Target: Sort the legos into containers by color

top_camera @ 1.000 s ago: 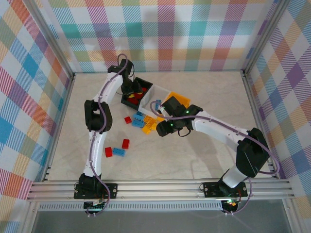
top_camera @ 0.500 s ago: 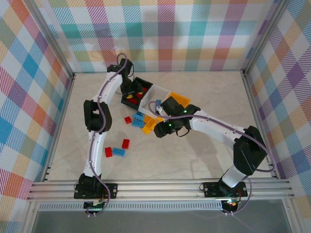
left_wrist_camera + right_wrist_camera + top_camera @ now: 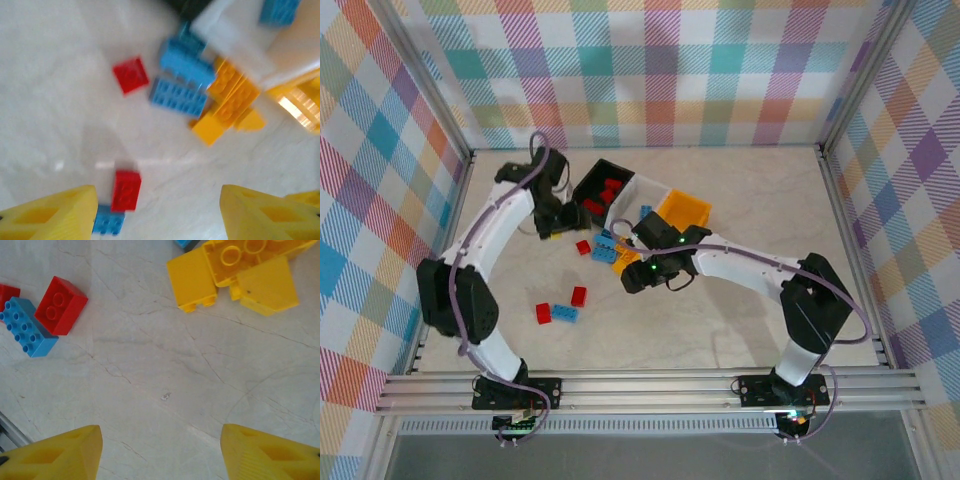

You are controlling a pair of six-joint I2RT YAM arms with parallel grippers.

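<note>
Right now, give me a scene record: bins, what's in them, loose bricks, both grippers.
black bin: red bricks inside
white bin: one blue brick visible
yellow-orange bin: contents unclear
central pile: blue bricks, yellow-orange bricks, single red brick
near cluster: loose red bricks, loose blue brick
left gripper: open, empty
right gripper: open, empty, over bare table

Elbows out with the left arm, curls the wrist back inward, points the left pincer down, spread wide and empty. Reaches leftward and low with the right arm, right pincer likewise spread, empty.
</note>
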